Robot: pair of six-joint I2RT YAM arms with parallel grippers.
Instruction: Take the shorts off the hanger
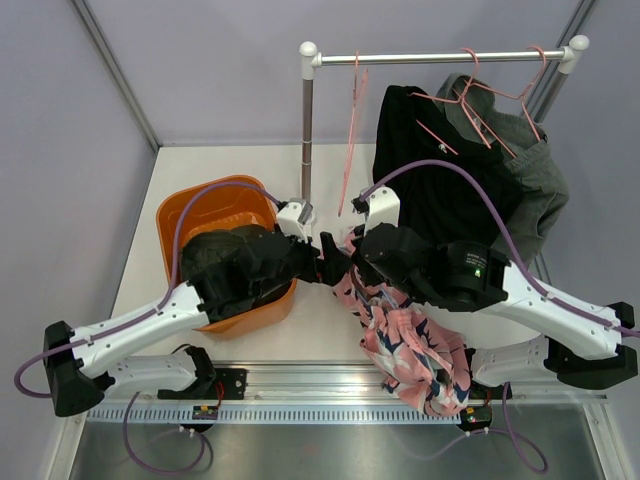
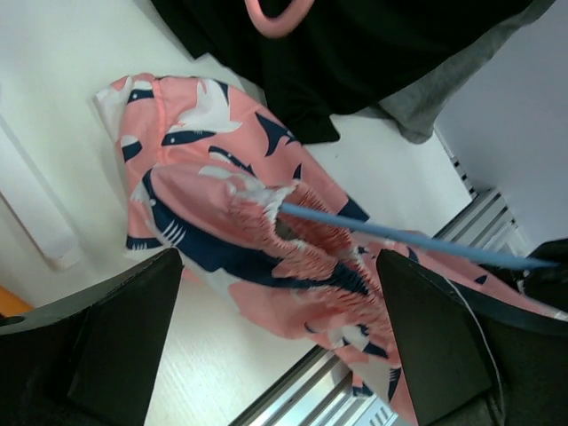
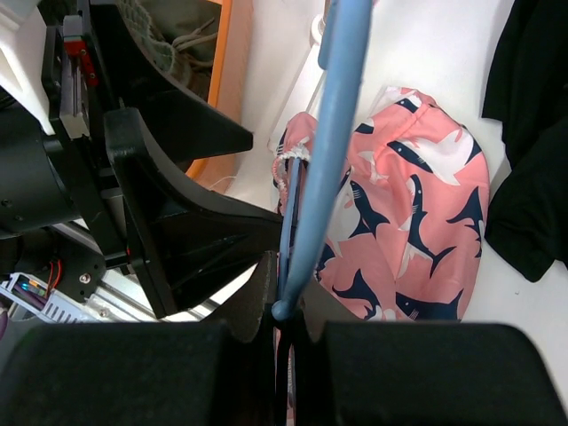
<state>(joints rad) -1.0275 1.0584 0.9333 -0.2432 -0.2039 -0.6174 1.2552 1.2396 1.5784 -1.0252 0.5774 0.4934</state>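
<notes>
Gripping blue hanger: right pincer, pink shorts just beyond; left pincer agape, empty, facing shorts.

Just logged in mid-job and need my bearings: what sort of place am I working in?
Probably a lab test cell staged as a laundry corner: plain grey partition walls, a clothes rail on a white table, an orange tub.

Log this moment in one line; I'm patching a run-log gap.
right gripper: shut on blue hanger | left gripper: open, flanking pink shark-print shorts | shorts not yet off hanger | olive shorts in orange tub
</notes>
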